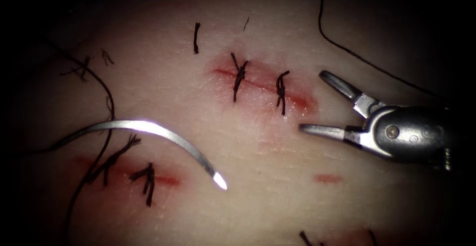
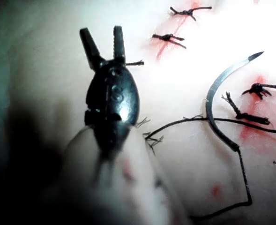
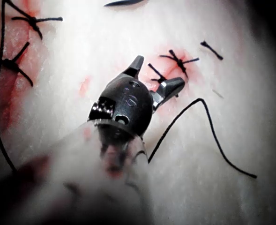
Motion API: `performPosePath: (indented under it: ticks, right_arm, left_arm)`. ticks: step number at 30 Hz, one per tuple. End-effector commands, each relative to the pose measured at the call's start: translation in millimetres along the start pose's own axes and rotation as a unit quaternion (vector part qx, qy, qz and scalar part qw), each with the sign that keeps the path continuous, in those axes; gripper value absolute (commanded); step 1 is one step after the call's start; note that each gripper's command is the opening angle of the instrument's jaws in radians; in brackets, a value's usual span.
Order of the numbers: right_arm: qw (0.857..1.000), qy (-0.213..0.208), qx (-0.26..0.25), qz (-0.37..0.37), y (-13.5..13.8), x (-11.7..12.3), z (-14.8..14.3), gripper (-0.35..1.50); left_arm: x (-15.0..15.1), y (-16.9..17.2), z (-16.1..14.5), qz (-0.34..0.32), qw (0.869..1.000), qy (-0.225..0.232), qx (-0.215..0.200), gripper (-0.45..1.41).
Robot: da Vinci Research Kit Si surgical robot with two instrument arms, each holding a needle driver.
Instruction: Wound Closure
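The curved needle [image 1: 148,127] lies loose on the tissue [image 1: 258,176], with its tip [image 1: 220,182] free and out of the tissue. It arches over the lower left cut [image 1: 163,179], which carries two knotted stitches. Black thread [image 1: 106,102] trails from the needle's blunt end. My right tool [image 1: 312,102] is just right of the upper cut [image 1: 258,82], jaws open and holding nothing. The left tool [image 2: 101,35] hovers over bare tissue away from the needle [image 2: 212,108], jaws open and empty. In the right wrist view the right tool [image 3: 159,70] is beside a stitch [image 3: 177,60].
Two stitches [image 1: 239,75] [image 1: 281,91] cross the upper cut. A loose strand of thread [image 1: 347,47] runs across the tissue behind the right tool. Short cut ends of thread [image 1: 196,37] lie near the upper cut. Red fluid marks both cuts, and there is a small spot [image 1: 328,178].
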Motion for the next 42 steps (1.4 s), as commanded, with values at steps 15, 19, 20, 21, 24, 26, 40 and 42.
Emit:
performPosePath:
  ticks: [15,19,20,21,24,26,40,42]
  right_arm:
    - [0.997,-0.010,0.062,0.043,1.2,8.2,-1.6,1.36]
    - [0.997,-0.015,0.071,0.040,1.1,7.7,-2.1,1.36]
    - [0.997,-0.013,0.074,0.035,0.8,7.0,-2.8,1.38]
    - [0.997,-0.013,0.074,0.035,0.8,7.0,-2.8,1.38]
    - [0.997,-0.011,0.077,0.030,0.6,6.1,-3.5,1.33]
    - [0.997,-0.011,0.077,0.030,0.7,6.1,-3.4,1.33]
    - [0.997,-0.012,0.076,0.021,0.6,6.7,-2.7,1.35]
    - [0.997,-0.011,0.075,0.021,0.5,6.7,-2.7,1.35]
  left_arm:
    - [1.4,12.2,1.5,0.055,0.986,-0.068,-0.142,0.56]
    - [1.0,12.6,0.9,0.063,0.980,-0.065,-0.178,0.59]
    - [0.8,12.5,0.8,0.060,0.980,-0.069,-0.179,0.62]
    - [0.8,12.5,0.8,0.060,0.980,-0.069,-0.179,0.62]
    - [0.5,12.4,0.8,0.054,0.980,-0.073,-0.178,0.68]
    - [0.5,12.4,0.9,0.052,0.980,-0.074,-0.178,0.68]
    - [0.2,12.7,1.2,0.044,0.980,-0.086,-0.173,0.74]
    - [0.1,12.7,1.3,0.044,0.980,-0.088,-0.172,0.74]
